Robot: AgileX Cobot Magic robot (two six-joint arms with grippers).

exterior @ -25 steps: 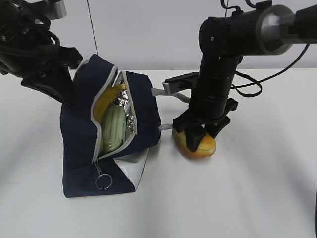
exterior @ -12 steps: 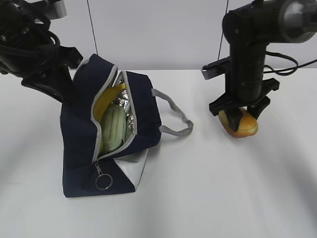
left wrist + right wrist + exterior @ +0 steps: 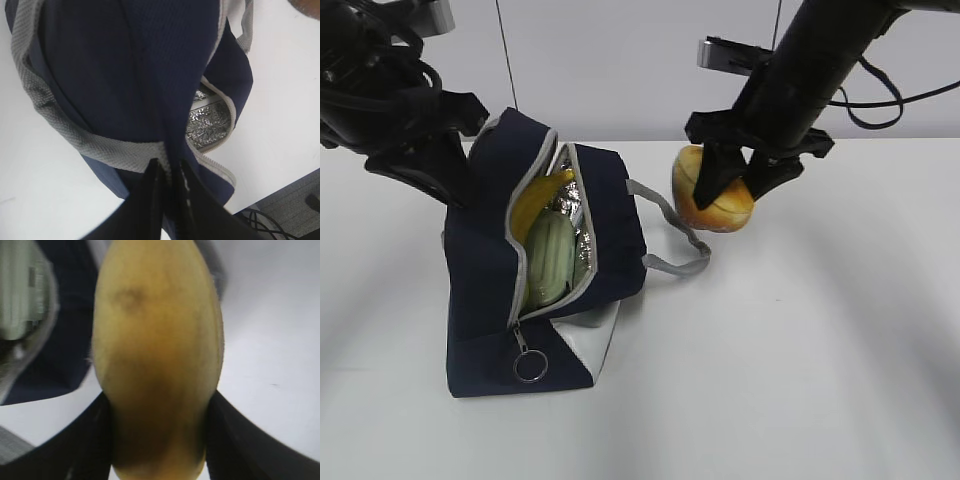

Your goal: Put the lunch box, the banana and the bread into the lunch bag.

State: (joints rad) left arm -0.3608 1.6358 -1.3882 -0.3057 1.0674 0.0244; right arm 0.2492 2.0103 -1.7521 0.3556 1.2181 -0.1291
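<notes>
Already the banana and lunch box sit inside the lunch bag; your right claw grips the bread aloft at its 3 o'clock, while your left claw pinches the bag's flap open.

exterior view: looks down at a slant across the white table, facing both arms, far enough to take in both pincers.
left wrist view: looks along the left gripper, very near the lunch bag just ahead of its tips.
right wrist view: looks along the right gripper, pressed close to the bread between its fingers.
shared: bag opening and bread appear in exterior and right wrist views; the bag in all three.
</notes>
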